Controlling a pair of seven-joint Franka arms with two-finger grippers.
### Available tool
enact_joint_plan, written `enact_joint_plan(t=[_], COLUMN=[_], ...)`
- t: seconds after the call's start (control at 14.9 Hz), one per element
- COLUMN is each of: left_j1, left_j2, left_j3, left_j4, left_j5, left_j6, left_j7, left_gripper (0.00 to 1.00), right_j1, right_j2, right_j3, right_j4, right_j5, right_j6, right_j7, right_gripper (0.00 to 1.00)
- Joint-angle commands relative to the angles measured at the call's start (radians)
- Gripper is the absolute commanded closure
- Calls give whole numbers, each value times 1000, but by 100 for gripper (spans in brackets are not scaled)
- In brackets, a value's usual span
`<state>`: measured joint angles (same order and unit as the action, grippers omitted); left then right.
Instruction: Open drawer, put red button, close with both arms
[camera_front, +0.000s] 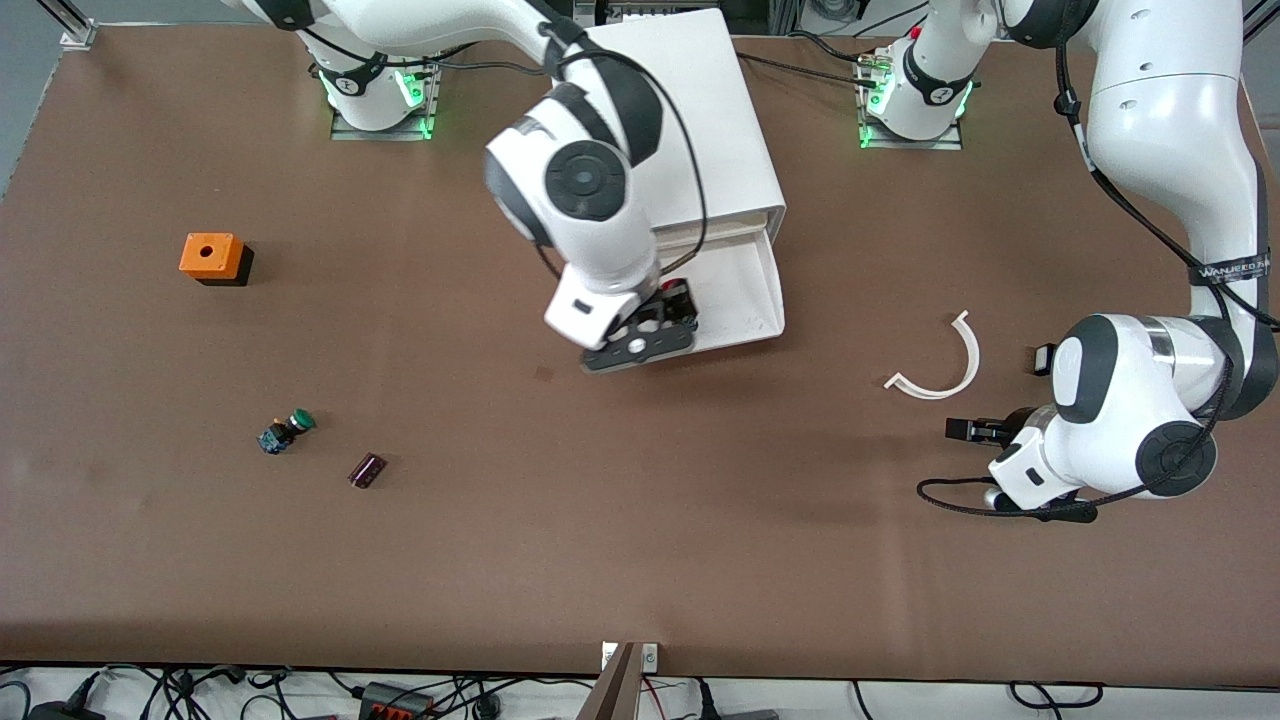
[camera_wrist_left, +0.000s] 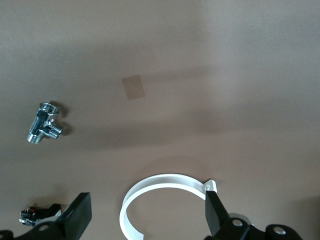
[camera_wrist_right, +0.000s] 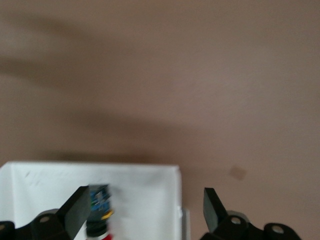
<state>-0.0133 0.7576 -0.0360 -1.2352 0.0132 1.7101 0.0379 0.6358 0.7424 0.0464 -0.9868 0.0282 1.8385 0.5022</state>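
The white cabinet (camera_front: 700, 110) stands between the arm bases, and its top drawer (camera_front: 745, 285) is pulled open toward the front camera. My right gripper (camera_front: 672, 303) hangs over the open drawer's corner at the right arm's end, and its fingers are spread wide. In the right wrist view the gripper (camera_wrist_right: 145, 210) is open and the red button (camera_wrist_right: 99, 210) lies in the drawer (camera_wrist_right: 145, 185) beside one finger (camera_wrist_right: 77, 207), blurred. A red speck of the button (camera_front: 686, 285) shows by the gripper. My left gripper (camera_front: 1005, 395) is open and empty over the table near a white curved clamp (camera_front: 945, 365).
The green-capped button (camera_front: 288, 430), a dark maroon part (camera_front: 367, 470) and an orange box (camera_front: 212, 258) lie toward the right arm's end. The left wrist view shows the clamp (camera_wrist_left: 165, 182) between the open fingers, a chrome tee fitting (camera_wrist_left: 44, 122) and a small part (camera_wrist_left: 35, 214).
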Motion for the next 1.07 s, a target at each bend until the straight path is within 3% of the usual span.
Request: enact_joint_plan(t=[0.0, 0.13, 0.34, 0.67, 1.01], left_j1=[-10, -30, -92, -258, -379], left_j2=[-14, -17, -12, 5, 5], left_j3=[-30, -94, -157, -170, -171], left_j4=[-23, -30, -33, -81, -131], left_j5=[-18, -22, -22, -50, -56], left_j6=[-9, -9, 58, 311, 333], left_j7=[-15, -80, -342, -549, -732], left_gripper=[0, 0, 0, 0, 0], right_j1=[-132, -212, -329, -447, -522], right_j2=[-40, -47, -60, -124, -185], right_j3=[15, 15, 15, 3, 1], right_j4=[1, -1, -1, -1, -4], right_j5=[-7, -8, -4, -24, -42], right_j6=[-33, -79, -117, -269, -378], right_j7=[-71, -206, -304, -433, -469], right_gripper=[0, 0, 0, 0, 0])
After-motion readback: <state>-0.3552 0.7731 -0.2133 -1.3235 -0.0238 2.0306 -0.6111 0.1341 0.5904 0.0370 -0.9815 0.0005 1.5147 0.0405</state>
